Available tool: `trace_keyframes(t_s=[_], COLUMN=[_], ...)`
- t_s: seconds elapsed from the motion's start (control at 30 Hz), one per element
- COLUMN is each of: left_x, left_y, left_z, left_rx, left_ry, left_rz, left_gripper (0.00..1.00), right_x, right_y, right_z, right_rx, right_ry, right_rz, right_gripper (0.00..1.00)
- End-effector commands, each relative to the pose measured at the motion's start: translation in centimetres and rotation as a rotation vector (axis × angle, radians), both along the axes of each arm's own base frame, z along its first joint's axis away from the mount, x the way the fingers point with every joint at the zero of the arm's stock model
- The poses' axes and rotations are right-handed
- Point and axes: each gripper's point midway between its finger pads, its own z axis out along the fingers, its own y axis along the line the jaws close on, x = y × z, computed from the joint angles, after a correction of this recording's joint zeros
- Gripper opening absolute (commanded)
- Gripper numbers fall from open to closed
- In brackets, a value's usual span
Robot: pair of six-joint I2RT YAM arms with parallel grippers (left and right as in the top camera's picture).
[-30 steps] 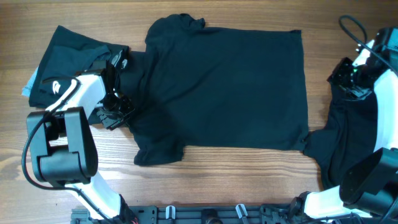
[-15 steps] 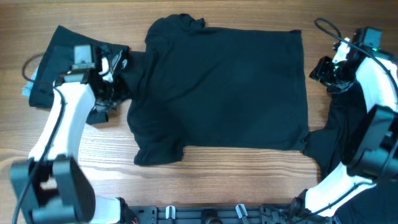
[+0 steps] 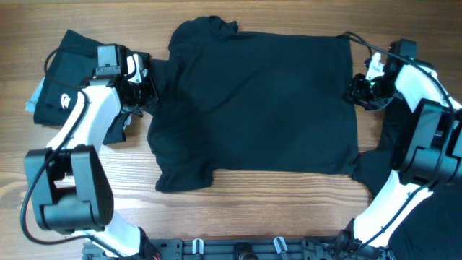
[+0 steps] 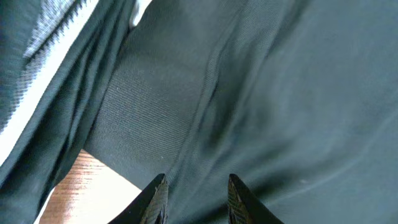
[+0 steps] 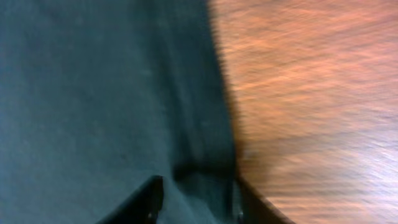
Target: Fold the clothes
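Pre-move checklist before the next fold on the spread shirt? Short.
1. Spread shirt flat: ok, though the lower left corner is rumpled.
2. Left gripper over the shirt's left side: ok.
3. Right gripper over the right hem: ok.
4. Jaws closed on cloth: not ok, both stand parted.
5. Folded pile clear of the left arm: not ok, the arm passes over it.
6. Dark garment apart from the shirt's corner: cannot tell.

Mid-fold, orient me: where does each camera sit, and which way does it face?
Overhead: above the table, facing down; black shirt, both arms.
Left wrist: on left arm, looking past left pincer at shirt folds.
Right wrist: on right arm, looking past right pincer at shirt edge.
Shared: wrist views both show shirt on table.
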Motion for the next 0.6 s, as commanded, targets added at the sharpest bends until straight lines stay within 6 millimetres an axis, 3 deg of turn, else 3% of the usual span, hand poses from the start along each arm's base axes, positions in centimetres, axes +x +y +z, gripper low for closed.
trace_keyframes(t_s=[0.0,0.1,0.27,0.43,0.57], left_x=[0.1,0.1,0.2,0.4,1.2], left_y=[0.5,1.1,1.5,1.3,-0.1], left_z=[-1.2,-1.5,-1.6,-1.6,-1.0], left_rx=[0.042,0.075,0.097,0.086,0.008], left_ry=[0.019,0.022,0.021,0.009,-0.031], left_rz=[-0.017,-0.004,0.004,0.004,-0.027], left_gripper=[0.32,0.33,0.34,0.36,0.39], right_x=[-1.0,-2.0,-3.3,-4.1,-4.5], right_y=[1.3,-1.2,-4.9,-6.1,-6.1], right_z=[-2.6,-3.1,-3.2,-3.2,-3.2], right_rx=[0.001,-0.132,-0.248,-0.236,-0.239], right_ry=[0.100,0.180,0.217,0.239,0.251], right_rz=[-0.050,-0.225,-0.310,-0.342,-0.344], right_gripper=[0.09,0.04,0.04,0.04,0.05])
